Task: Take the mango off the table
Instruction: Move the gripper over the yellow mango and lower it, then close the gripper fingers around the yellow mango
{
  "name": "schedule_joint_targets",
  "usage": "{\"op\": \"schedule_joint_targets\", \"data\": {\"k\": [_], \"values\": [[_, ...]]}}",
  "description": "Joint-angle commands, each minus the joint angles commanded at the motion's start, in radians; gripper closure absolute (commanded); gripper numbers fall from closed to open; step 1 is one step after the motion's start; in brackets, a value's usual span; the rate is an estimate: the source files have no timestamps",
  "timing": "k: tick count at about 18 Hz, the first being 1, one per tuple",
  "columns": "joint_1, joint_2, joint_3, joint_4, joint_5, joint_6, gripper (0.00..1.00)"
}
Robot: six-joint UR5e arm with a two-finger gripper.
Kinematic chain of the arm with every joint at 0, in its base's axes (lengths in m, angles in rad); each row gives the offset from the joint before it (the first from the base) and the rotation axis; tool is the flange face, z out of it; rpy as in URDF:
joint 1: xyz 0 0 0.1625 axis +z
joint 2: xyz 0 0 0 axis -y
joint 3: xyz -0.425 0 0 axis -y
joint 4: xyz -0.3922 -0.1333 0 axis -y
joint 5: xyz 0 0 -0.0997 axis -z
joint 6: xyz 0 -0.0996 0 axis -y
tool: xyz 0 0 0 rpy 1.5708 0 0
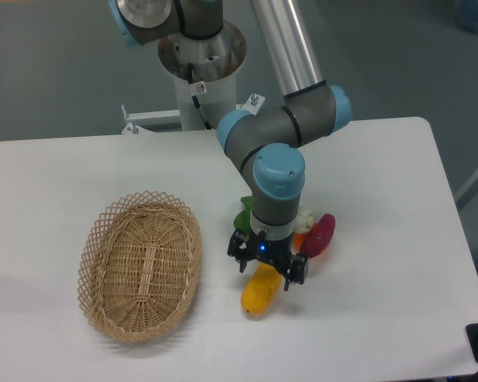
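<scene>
end effector (264,278) spread over mango (260,293) on white table (382,318), wicker basket (140,264) at left

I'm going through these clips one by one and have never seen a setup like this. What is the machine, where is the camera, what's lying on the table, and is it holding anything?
The machine is a single robot arm with grey tubes and blue joint caps, mounted on a post behind the table. One fixed camera looks down at the table from the front, so there is only this one view.

At the arm's tip is a black two-finger gripper. It is directly over the upper end of the mango, a yellow-orange fruit lying on the white tabletop. Its fingers are spread, one on each side of the fruit, and the mango is not lifted, so nothing is held yet.

To the left lies an empty oval wicker basket. Behind the gripper is a small cluster: a green vegetable, a dark red-purple piece, and something pale and orange, mostly hidden.
</scene>
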Motion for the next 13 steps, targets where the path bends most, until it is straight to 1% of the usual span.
{"op": "schedule_joint_targets", "data": {"k": [11, 13], "values": [[-0.005, -0.011, 0.000, 0.003, 0.005, -0.002, 0.00], [-0.006, -0.014, -0.003, 0.031, 0.005, -0.002, 0.00]]}}
